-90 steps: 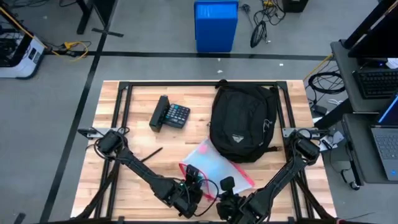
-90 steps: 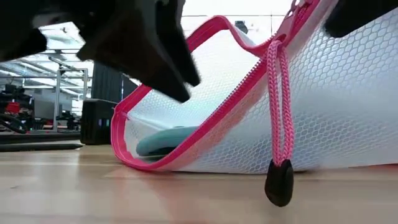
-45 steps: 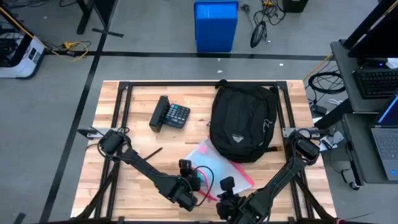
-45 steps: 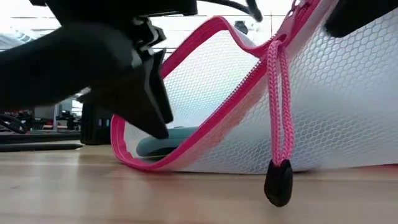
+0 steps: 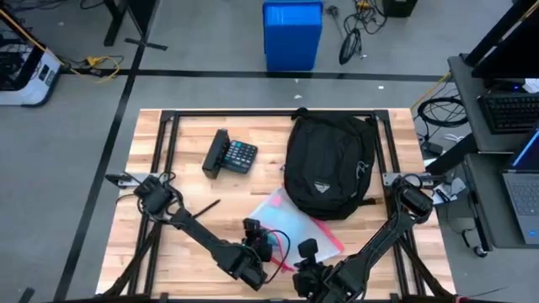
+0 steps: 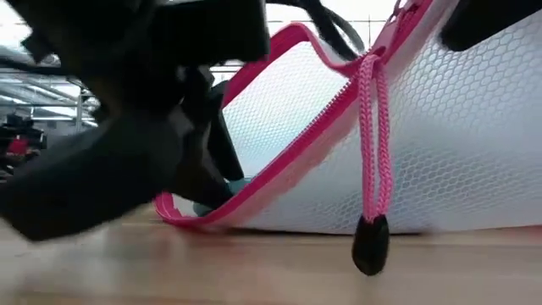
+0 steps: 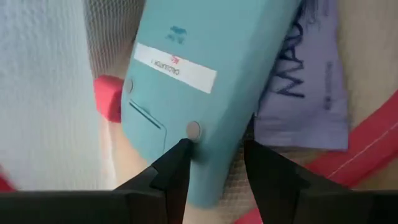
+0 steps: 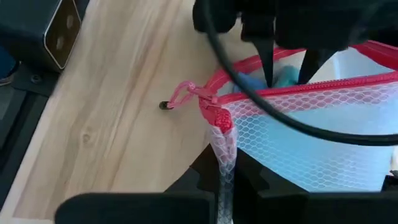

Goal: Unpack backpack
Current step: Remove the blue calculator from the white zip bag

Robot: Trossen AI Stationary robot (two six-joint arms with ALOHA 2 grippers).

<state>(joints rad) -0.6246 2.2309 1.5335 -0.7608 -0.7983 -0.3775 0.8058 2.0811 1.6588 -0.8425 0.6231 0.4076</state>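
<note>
The pale wooden bench [image 5: 181,181] carries the black backpack [image 5: 327,165], lying flat on its back half with its white logo patch facing up. Well apart from the backpack, toward the left arm's side, lies a black calculator [image 5: 231,154]. Touching the backpack's front edge lies a white mesh pouch [image 5: 290,224] with a pink zip, and farther from the backpack, past the pouch, a thin dark stick [image 5: 203,207] lies on bare wood.

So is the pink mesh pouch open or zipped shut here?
Open: the mesh pouch mouth gapes, the left gripper reaches inside toward a teal device, the right gripper pinches its edge.
</note>
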